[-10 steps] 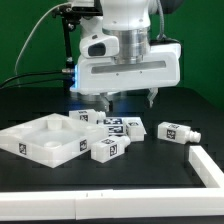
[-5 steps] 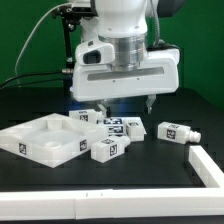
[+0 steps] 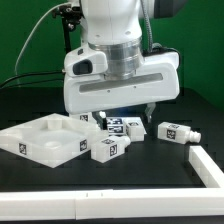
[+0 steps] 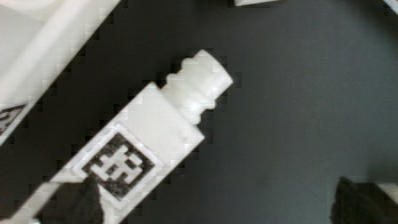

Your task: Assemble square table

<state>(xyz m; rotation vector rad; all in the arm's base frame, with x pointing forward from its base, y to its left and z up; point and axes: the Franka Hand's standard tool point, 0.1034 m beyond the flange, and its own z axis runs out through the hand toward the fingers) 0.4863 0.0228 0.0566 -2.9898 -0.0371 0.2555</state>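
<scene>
Black tabletop [image 3: 30, 100]: loose legs [image 3: 107, 149] beside square slab [image 3: 40, 140].

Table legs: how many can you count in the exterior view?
4: one leg beside the slab, one behind it, one under the arm, one at the exterior view's right. The arm may hide others.

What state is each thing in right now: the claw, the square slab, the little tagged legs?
gripper: open, holding nothing, hovering over the middle legs.
tabletop: lying flat, rim up, no legs fitted.
front leg: loose, close by the tabletop.
middle legs: loose, lying apart from each other.
far leg: lying on its side, apart from the others.
</scene>
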